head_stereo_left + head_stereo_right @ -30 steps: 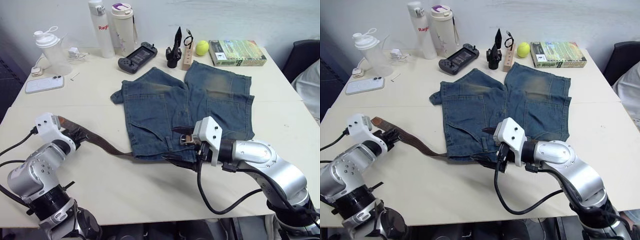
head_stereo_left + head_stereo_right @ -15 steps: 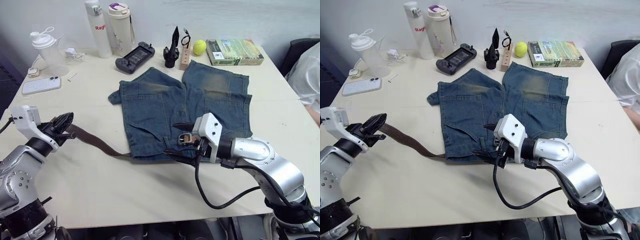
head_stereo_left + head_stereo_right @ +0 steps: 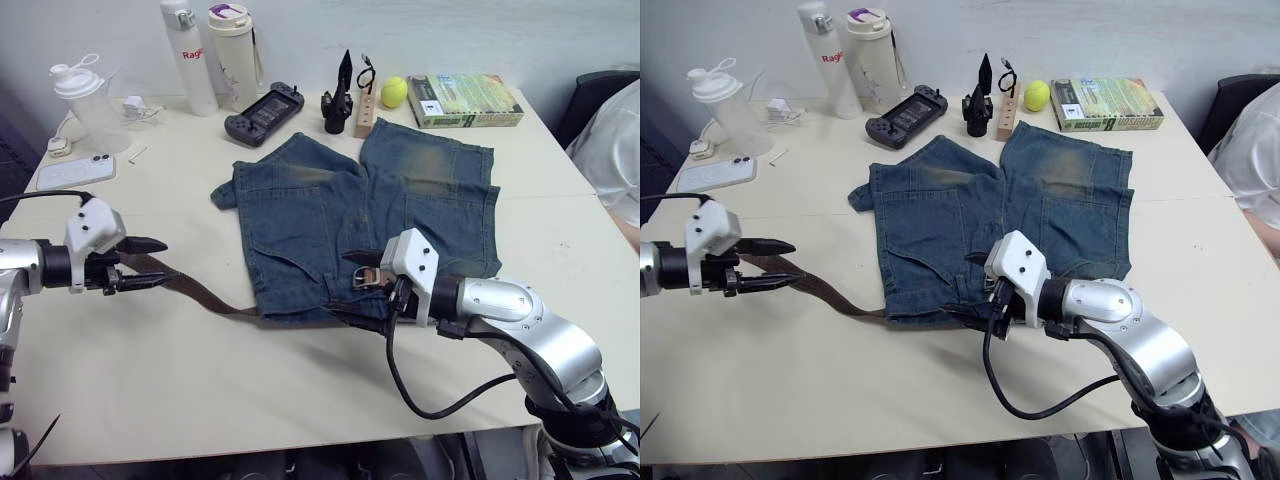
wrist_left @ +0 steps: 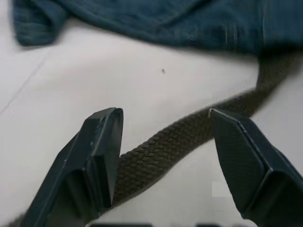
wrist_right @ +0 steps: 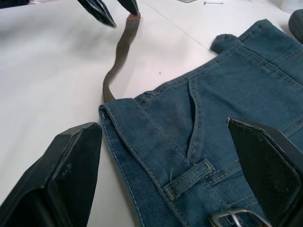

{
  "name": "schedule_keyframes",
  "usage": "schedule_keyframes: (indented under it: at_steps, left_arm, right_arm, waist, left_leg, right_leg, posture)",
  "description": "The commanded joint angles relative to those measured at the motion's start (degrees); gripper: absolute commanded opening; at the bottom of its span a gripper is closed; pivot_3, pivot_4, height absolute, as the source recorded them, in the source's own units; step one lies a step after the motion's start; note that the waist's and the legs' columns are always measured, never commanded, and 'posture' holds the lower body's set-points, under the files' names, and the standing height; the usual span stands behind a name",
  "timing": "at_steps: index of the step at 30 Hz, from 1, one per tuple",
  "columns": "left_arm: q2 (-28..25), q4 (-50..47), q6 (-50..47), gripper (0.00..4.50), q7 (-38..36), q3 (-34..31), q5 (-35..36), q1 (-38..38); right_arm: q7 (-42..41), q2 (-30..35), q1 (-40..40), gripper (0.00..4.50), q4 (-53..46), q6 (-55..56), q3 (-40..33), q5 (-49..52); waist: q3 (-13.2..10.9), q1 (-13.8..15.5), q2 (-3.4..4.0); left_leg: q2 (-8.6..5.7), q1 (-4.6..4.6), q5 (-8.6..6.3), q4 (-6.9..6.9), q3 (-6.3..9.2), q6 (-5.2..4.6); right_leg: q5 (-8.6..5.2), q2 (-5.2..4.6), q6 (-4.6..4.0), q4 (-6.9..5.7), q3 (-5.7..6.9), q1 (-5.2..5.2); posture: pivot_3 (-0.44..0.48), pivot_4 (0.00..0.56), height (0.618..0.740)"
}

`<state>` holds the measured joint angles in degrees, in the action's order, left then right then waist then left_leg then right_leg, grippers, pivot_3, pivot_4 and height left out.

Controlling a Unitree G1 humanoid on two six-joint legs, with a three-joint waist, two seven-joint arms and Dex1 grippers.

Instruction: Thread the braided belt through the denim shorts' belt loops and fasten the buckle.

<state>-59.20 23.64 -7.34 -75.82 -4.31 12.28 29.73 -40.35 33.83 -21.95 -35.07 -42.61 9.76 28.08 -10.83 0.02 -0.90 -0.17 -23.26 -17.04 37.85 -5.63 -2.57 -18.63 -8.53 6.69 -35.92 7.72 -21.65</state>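
Braided belt (image 3: 200, 292) lies on the surface, trailing from under the near hem of the denim shorts (image 3: 360, 215) out toward the left edge, tip end below the fingers of the left claw (image 3: 152, 262). Differs from a second ago: then clamped on the strap close to the robot, now swung out along the left edge and spread apart, strap resting loose below the two fingers (image 4: 102, 142) and touching neither. Reads as a release, or a re-grip further along the tip; either way, no pull on the belt at this instant.

Right claw (image 3: 362, 300) stays low over the near edge of the waistband, just beside the buckle (image 5: 236, 218), fingers wide apart and closed on nothing. One belt loop (image 5: 189, 179) shows plainly on the waistband between those fingers, with no belt through it. Shorts lie flat across the middle of the surface, waistband toward the near edge, legs toward the far edge.

Meaning for the task: belt apparently entered at the left end of the waistband but not drawn across; buckle end sits near the middle of the waistband, tip well apart from it. Threading judged early to midway, fastening not begun. Next move likely needs a firm hold on the tip before any feeding, since a slack strap may slip back out.

Water bottles (image 3: 205, 55), game controller (image 3: 262, 100), tennis ball (image 3: 393, 92) and book (image 3: 465, 100) line the far edge, well clear of the work.
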Motion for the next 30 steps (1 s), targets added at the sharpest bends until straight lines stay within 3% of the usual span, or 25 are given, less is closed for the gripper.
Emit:
schedule_keyframes:
  at_steps: [1,7,14,17,20,22,27,30]
  left_arm:
    - [1.39,12.5,14.49,3.23,-6.18,7.39,-7.86,9.71]
    - [5.6,30.02,29.23,3.23,-9.11,15.9,-17.23,22.37]
    - [3.86,39.18,35.36,3.23,-10.84,19.9,-23.7,26.32]
    - [3.01,39.56,37.62,2.48,-11.02,19.08,-23.47,26.02]
    - [3.06,38.41,38.64,1.25,-11.79,18.04,-22.17,25.07]
    - [3.31,35.74,41.16,0.18,-11.7,17.34,-20.79,23.38]
    - [4.16,25.57,50.91,0.02,-6.12,16.64,-20.47,20.95]
    - [5.33,20.21,64.69,0.02,2.25,17.27,-25.21,23.51]
  right_arm:
    - [0.45,-0.09,-0.48,4.5,-1.19,0.7,-0.37,-0.22]
    - [2.11,-0.43,-0.16,4.5,-2.74,-0.2,-0.89,0.0]
    - [3.42,-0.57,0.19,4.5,-3.57,-0.64,-0.97,0.25]
    - [3.64,-0.67,0.07,4.5,-3.07,-0.2,-0.69,-0.24]
    - [3.7,-0.62,-0.15,4.5,-2.72,0.11,-0.57,-0.54]
    - [3.67,-0.64,-0.42,4.5,-2.4,0.2,-0.6,-0.66]
    - [3.69,-0.72,-0.75,4.5,-2.03,0.12,-0.99,-0.9]
    - [3.77,-0.61,-0.75,4.5,-1.88,-0.1,-1.19,-0.94]
  waist:
    - [0.0,-0.05,-0.01]
    - [-0.01,-0.27,-0.06]
    - [-0.02,-0.58,-0.08]
    - [-0.02,-0.77,-0.09]
    - [-0.02,-0.71,-0.1]
    - [-0.02,-0.71,-0.1]
    - [-0.02,-0.28,-0.1]
    - [-0.02,-0.02,-0.11]
  left_leg:
    - [0.0,-0.05,0.02,0.0,0.01,-0.03]
    - [-0.02,-0.07,0.05,0.12,-0.19,-0.27]
    - [0.04,-0.04,0.05,0.15,-0.24,-0.31]
    - [0.05,-0.04,0.04,0.15,-0.22,-0.33]
    - [0.05,-0.04,0.04,0.16,-0.2,-0.33]
    - [0.05,-0.05,0.04,0.2,-0.2,-0.34]
    - [0.03,-0.05,0.03,0.26,-0.1,-0.36]
    - [0.01,-0.09,0.03,0.35,0.03,-0.36]
  right_leg:
    - [0.0,0.0,0.0,0.01,0.03,-0.02]
    - [0.05,0.01,0.1,-0.01,0.02,-0.04]
    - [0.06,0.01,0.12,-0.06,0.02,-0.07]
    - [0.06,0.0,0.12,-0.06,0.02,-0.07]
    - [0.06,-0.01,0.12,-0.07,0.02,-0.07]
    - [0.06,-0.03,0.12,-0.07,0.02,-0.05]
    - [0.06,-0.1,0.12,-0.08,0.04,0.02]
    - [0.07,-0.11,0.14,-0.07,0.04,0.07]
  posture:
    - [0.0,0.15,0.724]
    - [0.0,0.15,0.724]
    - [0.0,0.15,0.724]
    - [0.0,0.15,0.724]
    - [0.0,0.15,0.724]
    - [0.0,0.15,0.724]
    - [0.0,0.15,0.724]
    - [0.0,0.15,0.724]
